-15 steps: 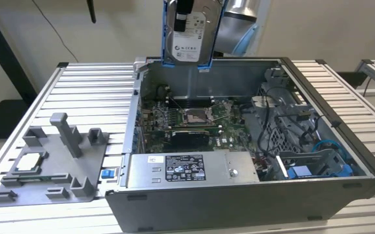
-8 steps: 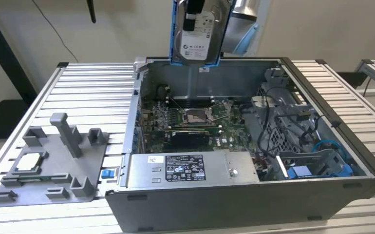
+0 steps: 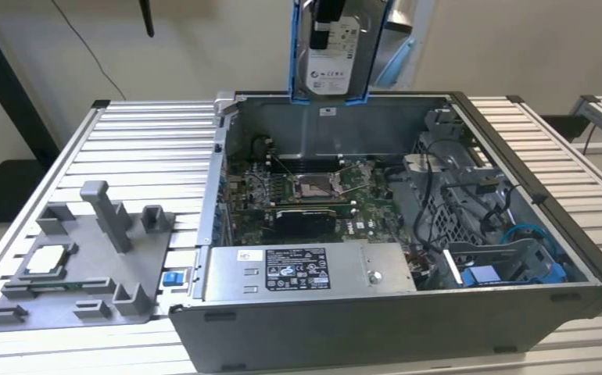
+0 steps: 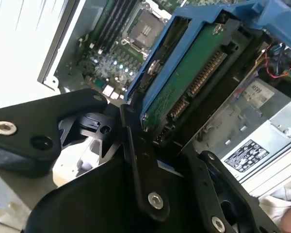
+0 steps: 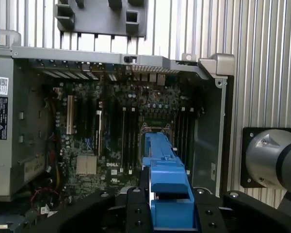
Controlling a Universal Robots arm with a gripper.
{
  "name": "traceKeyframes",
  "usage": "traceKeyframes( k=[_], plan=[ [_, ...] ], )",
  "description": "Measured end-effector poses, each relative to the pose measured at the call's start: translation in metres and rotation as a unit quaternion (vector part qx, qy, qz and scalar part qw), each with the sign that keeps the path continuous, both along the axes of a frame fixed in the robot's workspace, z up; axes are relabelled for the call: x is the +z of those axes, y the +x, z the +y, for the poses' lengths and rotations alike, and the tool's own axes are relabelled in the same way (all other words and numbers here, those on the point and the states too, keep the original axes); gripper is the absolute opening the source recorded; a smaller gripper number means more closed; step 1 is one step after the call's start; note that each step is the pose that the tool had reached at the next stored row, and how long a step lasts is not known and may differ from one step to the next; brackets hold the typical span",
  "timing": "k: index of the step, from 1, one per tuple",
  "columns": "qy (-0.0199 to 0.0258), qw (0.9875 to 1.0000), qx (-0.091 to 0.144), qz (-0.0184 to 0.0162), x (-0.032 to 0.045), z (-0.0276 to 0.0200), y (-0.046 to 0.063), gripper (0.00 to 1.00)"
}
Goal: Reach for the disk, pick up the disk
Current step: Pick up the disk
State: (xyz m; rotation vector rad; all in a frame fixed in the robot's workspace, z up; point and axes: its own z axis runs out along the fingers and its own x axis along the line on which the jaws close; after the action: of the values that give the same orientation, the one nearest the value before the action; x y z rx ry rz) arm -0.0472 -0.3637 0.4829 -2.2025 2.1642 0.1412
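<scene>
The disk (image 3: 332,58) is lifted out of the computer case (image 3: 406,332) and hangs upright in the air above the case's back wall, touching nothing below it. In the exterior view its white label side faces the camera, with the blue carrier frame running down both long edges. The second wrist view gives the other side: a green circuit board (image 4: 186,80) with a row of connector pins, framed in the same blue plastic. In the first wrist view the disk (image 5: 167,170) is seen edge-on, as a narrow blue bar.

The gripper (image 4: 160,141) is closed on the disk, with one black finger (image 4: 136,145) pressed against each of its flat faces. In the first wrist view the two black jaws stand close together, with the frame filling the gap between them.

Below the disk, the case lies open on its side on the ribbed metal table (image 3: 155,141). Inside are the motherboard (image 3: 312,195) with its empty processor socket, and the silver power-supply box (image 3: 301,269) along the near wall. At the exterior view's left, a grey plastic holder (image 3: 103,242) sits on the table just beside the case and carries a small square silver chip (image 3: 48,259). The first wrist view also shows a grey arm joint (image 5: 271,160) beside the case.
</scene>
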Motion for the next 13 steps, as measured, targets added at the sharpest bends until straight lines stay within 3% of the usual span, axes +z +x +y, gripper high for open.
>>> traceKeyframes(
  k=[13],
  plan=[
    [0.0010, 1.0000, 0.002, -0.0008, 0.0002, 0.0000, 0.050, 0.00]
  ],
)
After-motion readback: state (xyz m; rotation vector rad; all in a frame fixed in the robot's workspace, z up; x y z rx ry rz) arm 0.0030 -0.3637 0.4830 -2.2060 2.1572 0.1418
